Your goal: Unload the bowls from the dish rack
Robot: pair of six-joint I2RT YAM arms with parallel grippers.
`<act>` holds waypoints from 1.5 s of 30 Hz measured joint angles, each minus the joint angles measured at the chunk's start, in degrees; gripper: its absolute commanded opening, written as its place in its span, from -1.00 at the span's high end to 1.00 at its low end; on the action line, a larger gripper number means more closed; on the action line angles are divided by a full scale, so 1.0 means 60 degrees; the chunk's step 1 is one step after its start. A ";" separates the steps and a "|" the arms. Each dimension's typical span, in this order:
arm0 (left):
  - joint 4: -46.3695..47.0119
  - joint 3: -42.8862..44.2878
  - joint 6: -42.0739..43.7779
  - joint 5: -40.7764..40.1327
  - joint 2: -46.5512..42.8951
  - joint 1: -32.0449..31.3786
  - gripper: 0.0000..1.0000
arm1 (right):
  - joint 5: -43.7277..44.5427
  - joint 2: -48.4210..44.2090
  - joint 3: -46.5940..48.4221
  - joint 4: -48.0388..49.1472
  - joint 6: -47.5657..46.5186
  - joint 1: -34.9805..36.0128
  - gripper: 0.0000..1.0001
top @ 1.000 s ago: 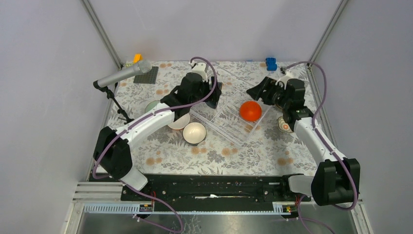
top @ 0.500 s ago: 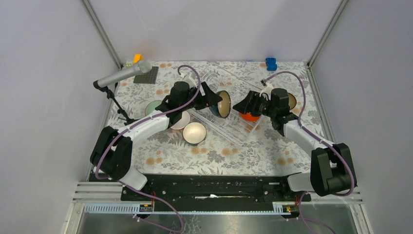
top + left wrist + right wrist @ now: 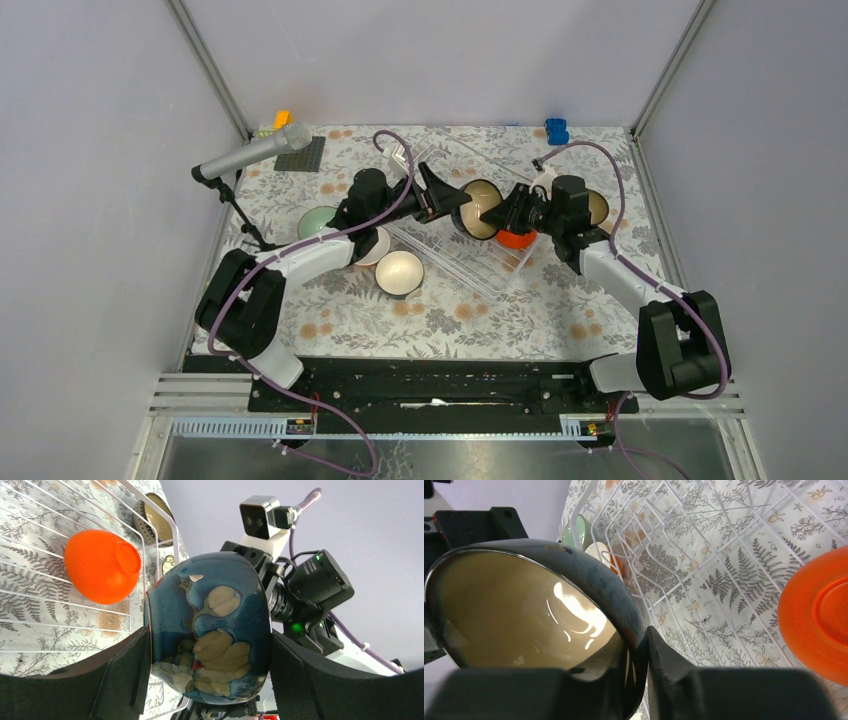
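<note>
A dark blue patterned bowl hangs on its side above the dish rack. My left gripper is shut across its body; both pads press the bowl's sides. My right gripper is shut on the same bowl's rim, one finger inside against the cream lining, one outside. An orange bowl lies in the rack, also in the left wrist view and the right wrist view. Pale green, white and cream bowls sit on the table left of the rack. A dark brown bowl sits to the right.
A microphone on a stand leans over the back left, by a dark grey plate and a yellow block. A blue block lies at the back right. The rack's wire wall runs under both grippers.
My left gripper carried the blue bowl right. My right gripper swung in leftward and closed on its rim.
</note>
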 measured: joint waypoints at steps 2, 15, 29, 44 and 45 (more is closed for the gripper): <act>0.0091 -0.0044 -0.0015 0.0164 0.0051 0.0004 -0.23 | 0.0229 -0.0076 0.0087 -0.0270 0.0335 0.0018 0.96; -0.3279 0.0299 0.2266 -0.2084 -0.1559 -0.0284 -0.98 | 0.4648 -0.1661 0.0805 -0.4360 0.0182 0.0069 1.00; -0.7071 0.2503 0.6233 -0.5286 -0.0856 -0.3169 -0.92 | 1.1377 -0.3450 0.1464 -0.9078 0.2623 0.0055 1.00; -0.8313 0.4714 0.8076 -0.5632 0.2025 -0.5129 -0.36 | 1.3719 -0.5384 0.1279 -1.0622 0.3388 -0.0769 1.00; -0.8371 0.4878 0.8131 -0.5632 0.2229 -0.5202 -0.33 | 1.3708 -0.5417 0.1195 -1.0612 0.3421 -0.0772 1.00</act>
